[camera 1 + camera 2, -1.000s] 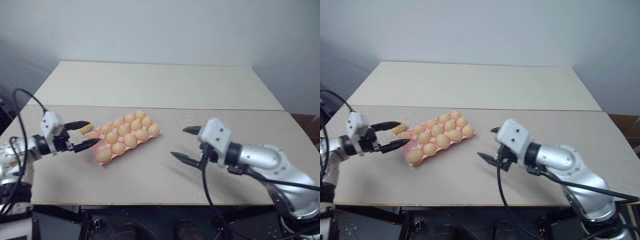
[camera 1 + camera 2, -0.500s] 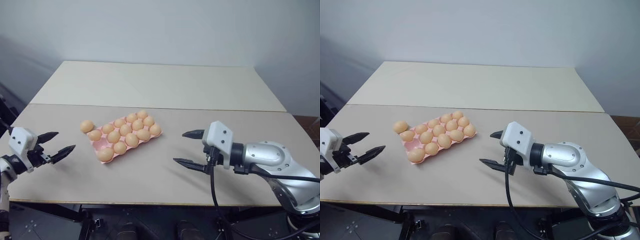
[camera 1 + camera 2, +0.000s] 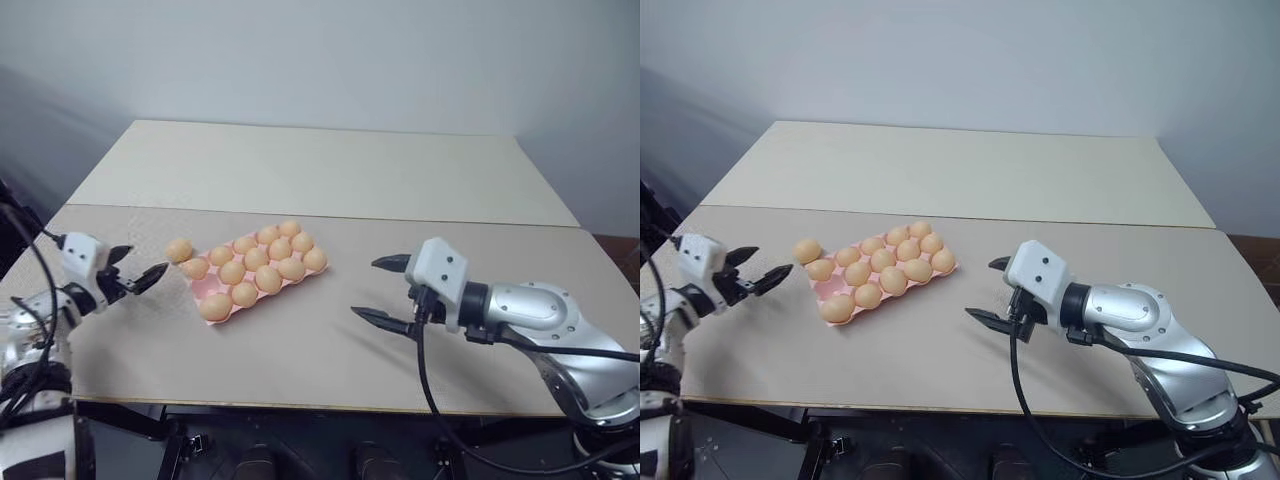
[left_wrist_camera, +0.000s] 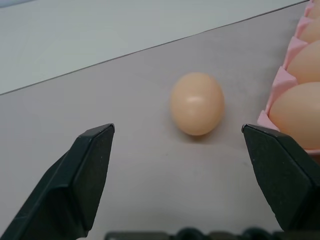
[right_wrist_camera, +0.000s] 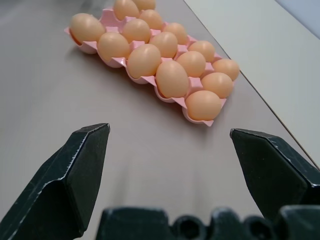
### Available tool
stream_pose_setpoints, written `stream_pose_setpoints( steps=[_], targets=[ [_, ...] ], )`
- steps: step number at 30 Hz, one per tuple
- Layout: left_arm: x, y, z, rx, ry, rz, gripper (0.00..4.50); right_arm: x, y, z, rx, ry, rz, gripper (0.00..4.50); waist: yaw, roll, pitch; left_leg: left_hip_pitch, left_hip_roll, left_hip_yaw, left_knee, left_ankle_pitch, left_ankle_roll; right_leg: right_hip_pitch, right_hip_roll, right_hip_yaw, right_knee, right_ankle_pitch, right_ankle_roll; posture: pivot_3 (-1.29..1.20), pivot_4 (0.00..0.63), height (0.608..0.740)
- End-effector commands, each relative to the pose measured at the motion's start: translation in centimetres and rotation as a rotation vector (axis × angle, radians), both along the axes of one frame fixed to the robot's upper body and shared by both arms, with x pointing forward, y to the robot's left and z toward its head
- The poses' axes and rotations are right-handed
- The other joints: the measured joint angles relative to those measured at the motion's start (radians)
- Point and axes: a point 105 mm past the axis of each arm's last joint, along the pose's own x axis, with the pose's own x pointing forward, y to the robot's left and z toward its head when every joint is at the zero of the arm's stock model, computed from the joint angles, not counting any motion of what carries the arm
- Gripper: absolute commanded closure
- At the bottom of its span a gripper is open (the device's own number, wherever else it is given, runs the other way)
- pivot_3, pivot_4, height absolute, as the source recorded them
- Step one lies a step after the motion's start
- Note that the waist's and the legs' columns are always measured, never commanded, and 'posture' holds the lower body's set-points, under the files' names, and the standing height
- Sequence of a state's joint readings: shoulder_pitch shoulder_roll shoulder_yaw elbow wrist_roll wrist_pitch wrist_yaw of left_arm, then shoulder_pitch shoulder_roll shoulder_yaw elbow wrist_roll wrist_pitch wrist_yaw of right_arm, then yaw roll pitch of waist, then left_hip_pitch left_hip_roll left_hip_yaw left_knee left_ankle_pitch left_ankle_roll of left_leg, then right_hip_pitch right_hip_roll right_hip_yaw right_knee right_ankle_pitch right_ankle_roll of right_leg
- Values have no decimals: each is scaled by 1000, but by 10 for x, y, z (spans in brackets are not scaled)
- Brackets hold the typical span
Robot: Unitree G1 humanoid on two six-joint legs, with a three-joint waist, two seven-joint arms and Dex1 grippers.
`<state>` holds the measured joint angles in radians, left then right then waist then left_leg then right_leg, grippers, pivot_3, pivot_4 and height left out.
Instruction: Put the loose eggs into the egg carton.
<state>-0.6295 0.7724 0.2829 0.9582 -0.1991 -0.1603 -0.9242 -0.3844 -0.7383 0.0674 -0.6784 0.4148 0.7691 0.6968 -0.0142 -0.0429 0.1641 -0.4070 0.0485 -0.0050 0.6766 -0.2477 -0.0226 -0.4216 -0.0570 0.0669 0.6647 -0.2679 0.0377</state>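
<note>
One loose egg [image 3: 179, 249], light orange, lies on the table just left of the pink egg carton [image 3: 204, 287], close to it but apart. Eggs sit in nearly all the carton's cups. My left gripper [image 3: 141, 273] is open and low over the table, a short way left of the loose egg and pointing at it. In the left wrist view the egg [image 4: 197, 103] lies ahead between the spread fingers [image 4: 90, 165], untouched. My right gripper [image 3: 386, 290] hangs open and empty right of the carton [image 5: 202, 121].
The eggs and carton lie on the near grey-beige table top [image 3: 300, 350]. A second, lighter table top [image 3: 320, 170] adjoins it behind. The near table's front edge runs well to the near side of both grippers.
My left gripper drew back from the carton's left end toward the table's left edge, then came forward again toward the loose egg. The egg, carton and right gripper stayed put.
</note>
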Motion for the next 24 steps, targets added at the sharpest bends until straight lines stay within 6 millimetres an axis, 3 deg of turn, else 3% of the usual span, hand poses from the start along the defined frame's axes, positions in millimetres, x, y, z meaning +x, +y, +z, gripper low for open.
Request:
stream_pose_setpoints(
  steps=[1, 7, 13, 24],
  targets=[
    [14, -9, 11, 18, -39, -13, 66, -1, -4, 13, 3, -76, -39, 0, 0, 0, 0, 0, 0, 0, 0, 0, 0, 0, 0, 0, 0, 0, 0, 0, 150, 740],
    [31, -28, 10, 16, -31, -16, 66, 2, -9, 23, 46, -108, -109, 0, -2, 0, 0, 0, 0, 0, 0, 0, 0, 0, 0, 0, 0, 0, 0, 0, 150, 740],
    [43, -37, -1, 9, 14, 28, 66, -3, -14, 21, 25, -99, -123, 0, 0, 0, 0, 0, -1, 0, 0, 0, 0, 1, 0, 0, 0, 0, 0, 0, 150, 740],
    [37, -26, -7, -34, 139, 33, 66, -4, -11, 16, 9, -87, -119, 0, -5, 0, 0, 1, -1, 0, 0, 0, 0, 1, 0, 0, 0, 0, 1, 0, 150, 740]
  ],
)
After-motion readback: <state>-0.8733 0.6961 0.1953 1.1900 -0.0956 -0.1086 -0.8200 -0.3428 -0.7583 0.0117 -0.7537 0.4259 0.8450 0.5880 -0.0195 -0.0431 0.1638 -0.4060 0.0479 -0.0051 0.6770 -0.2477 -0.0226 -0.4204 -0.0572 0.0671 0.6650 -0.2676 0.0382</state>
